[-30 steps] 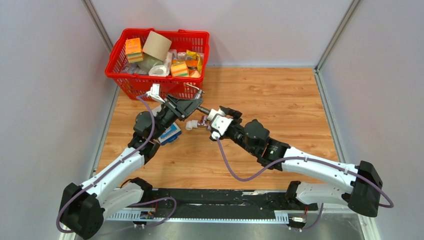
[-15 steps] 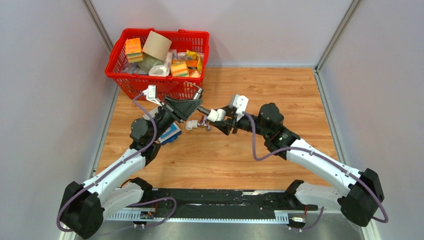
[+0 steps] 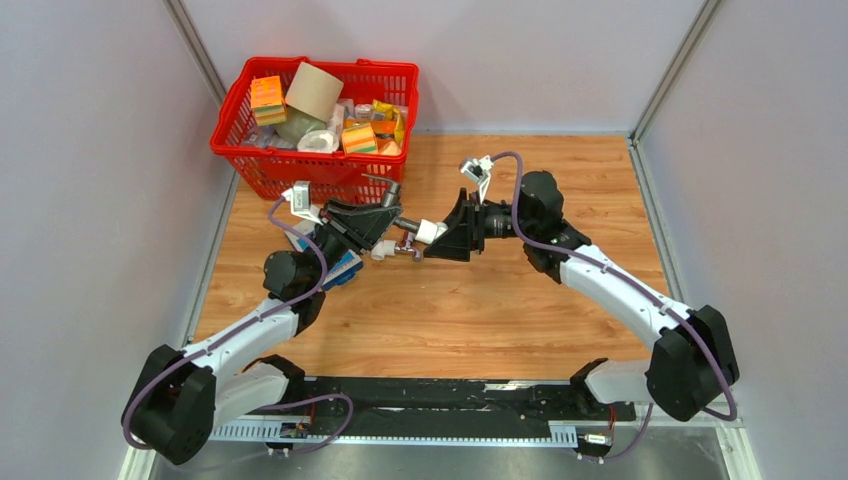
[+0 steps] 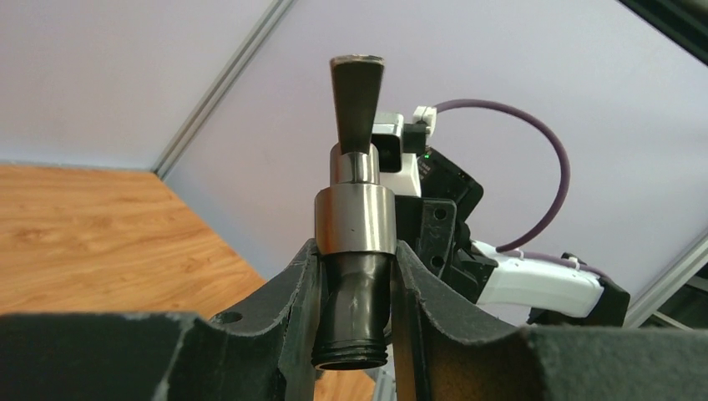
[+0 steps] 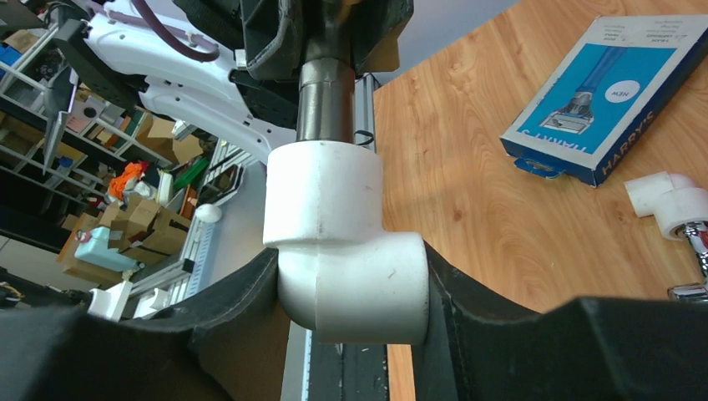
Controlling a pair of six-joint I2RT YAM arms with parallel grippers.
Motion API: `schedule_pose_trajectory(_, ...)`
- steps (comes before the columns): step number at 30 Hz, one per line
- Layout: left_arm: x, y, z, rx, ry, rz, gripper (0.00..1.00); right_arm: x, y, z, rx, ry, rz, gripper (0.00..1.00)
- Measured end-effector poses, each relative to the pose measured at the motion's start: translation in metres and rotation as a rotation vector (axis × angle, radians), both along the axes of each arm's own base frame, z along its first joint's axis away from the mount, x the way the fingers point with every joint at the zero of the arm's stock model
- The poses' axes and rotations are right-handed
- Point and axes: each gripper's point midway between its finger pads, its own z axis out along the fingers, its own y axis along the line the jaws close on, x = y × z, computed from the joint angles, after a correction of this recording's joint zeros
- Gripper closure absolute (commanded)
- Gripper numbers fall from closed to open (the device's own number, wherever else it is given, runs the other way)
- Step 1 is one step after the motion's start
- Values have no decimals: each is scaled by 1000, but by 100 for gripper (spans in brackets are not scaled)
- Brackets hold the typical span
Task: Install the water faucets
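Observation:
The dark grey water faucet (image 4: pixel 355 219) stands upright between my left gripper's (image 4: pixel 352 322) fingers, T-handle (image 4: pixel 357 88) on top; the gripper is shut on its black threaded neck. In the right wrist view its stem (image 5: pixel 326 104) goes into a white elbow fitting (image 5: pixel 346 242), and my right gripper (image 5: pixel 351 305) is shut on that elbow. From above, both grippers (image 3: pixel 388 218) (image 3: pixel 436 236) meet over the table in front of the basket, with the elbow (image 3: pixel 430 231) between them. The chrome faucet (image 3: pixel 406 245) with its own white elbow (image 3: pixel 382 250) lies on the wood just below them.
A red basket (image 3: pixel 330 63) full of boxes and packets stands at the far left, close behind the left gripper. A flat blue-and-white box (image 5: pixel 601 100) lies on the table under the left arm (image 3: pixel 343 268). Grey walls close in both sides.
The right gripper has shut on the white elbow and its wrist has rolled round, the forearm swinging toward the far side. The left gripper keeps the dark faucet, shifted slightly.

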Motion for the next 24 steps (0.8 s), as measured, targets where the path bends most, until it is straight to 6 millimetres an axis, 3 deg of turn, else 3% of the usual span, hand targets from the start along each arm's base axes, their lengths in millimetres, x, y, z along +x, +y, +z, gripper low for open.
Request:
schedule_pose_trajectory(3,-6,6,8,-24,-30,14,100,10,-4,5,-14,-36,-79,8)
schedule_pose_trajectory(5,-8,11,15,-49,-45,31,100,18,-11,9,-23,-105,-151,1)
schedule_pose_trajectory(11,-6,25,32,-140,-35,80,100,31,-35,46,-14,-454,-321,0)
schedule_pose_trajectory(15,2,30,30,-172,30,108,100,30,-47,67,-7,-670,-373,0)
schedule_pose_trajectory(19,15,29,12,-166,152,118,100,23,-41,68,-12,-797,-335,0)
schedule_pose_trajectory(24,24,25,-5,-153,256,118,100,10,-15,54,-23,-860,-252,0)
